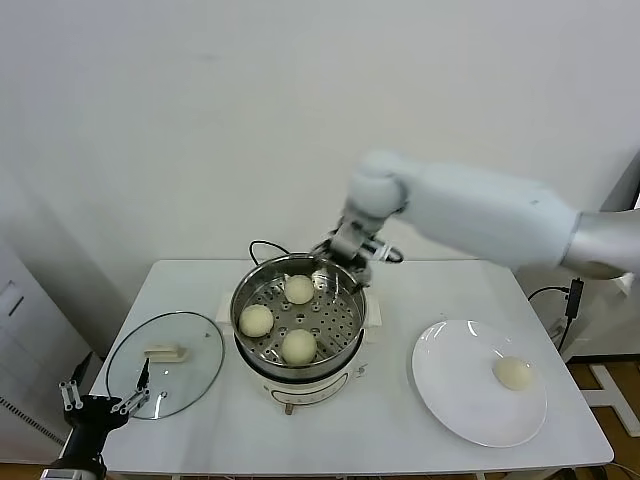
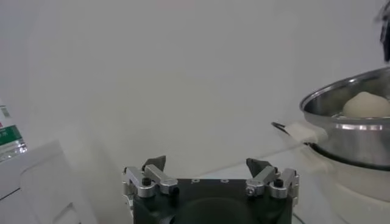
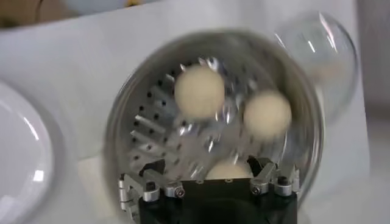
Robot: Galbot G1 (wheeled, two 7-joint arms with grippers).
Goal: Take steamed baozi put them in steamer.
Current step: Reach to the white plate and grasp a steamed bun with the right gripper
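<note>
Right end effector [image 1: 345,262] hovers over the far rim of the steamer [image 1: 352,330], its fingers spread apart and holding nothing, as the right wrist view shows. Three steamed baozi lie on the steamer's perforated floor: one toward the back [image 1: 298,289], one at the left [image 1: 256,320] and one at the front [image 1: 298,345], none touching another. A fourth baozi [image 1: 513,372] sits alone on a white plate [image 1: 450,385] to the right of the steamer, well apart from it. The steamer stands mid-tabletop [image 1: 400,440] on a white base, with a black cord [image 1: 262,246] trailing behind. To its left lies a round glass lid [image 1: 195,370] with a cream handle. The left end effector [image 1: 100,404] is held raised at the tabletop's near-left corner, beside the lid, fingers open and empty.
</note>
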